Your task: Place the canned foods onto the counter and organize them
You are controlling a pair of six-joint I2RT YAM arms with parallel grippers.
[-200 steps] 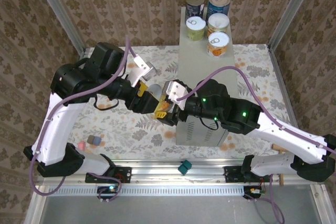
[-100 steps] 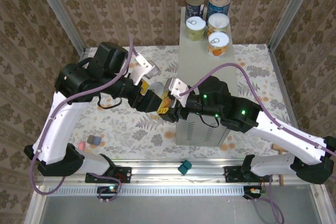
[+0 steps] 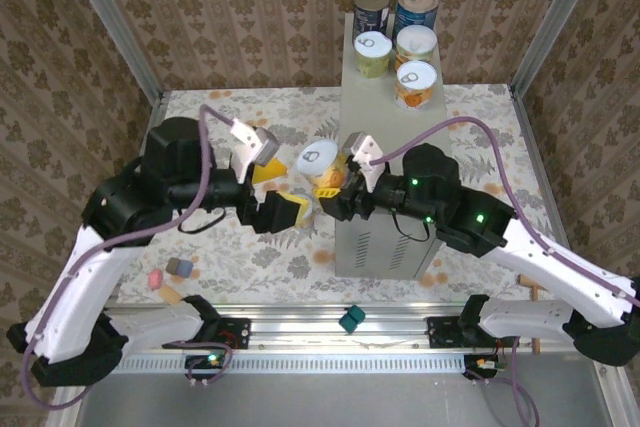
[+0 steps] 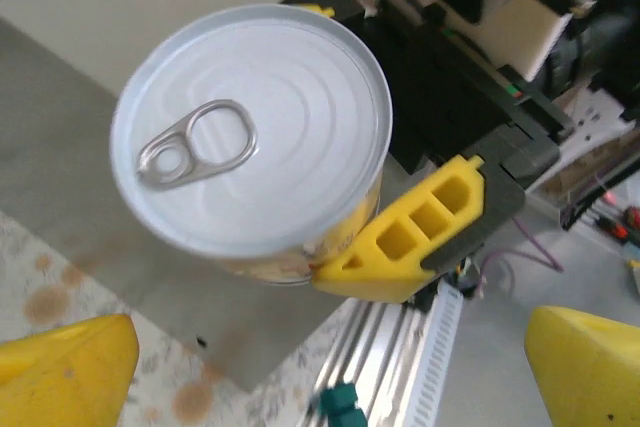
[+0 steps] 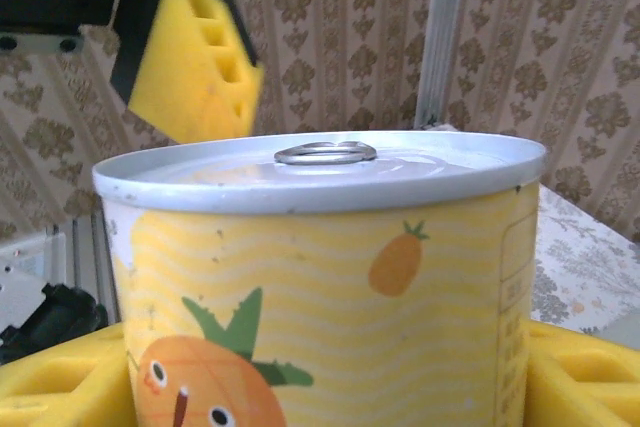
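Yellow-and-orange pineapple tin, white pull-tab lid facing up, held upright in mid-air right at the left edge of the counter. Clamped low on its label between the yellow pads of the right gripper, jaws pressed against both sides of the tin. Cartoon pineapple face and a small pineapple printed on the label, seen close in the right wrist view.

Left gripper hung just left of the tin, on the side away from the counter. Spread wide, with nothing between its yellow fingers and clear space between them and the tin.

Counter itself a tall light grey metal box with vent slits on its near face. Grouped at the far end of its flat top: two dark blue tins at the back, three shorter white-lidded tins just in front, all upright and close together.

Well left of the counter, on the floral surface, lay a grey block beside a pink block.
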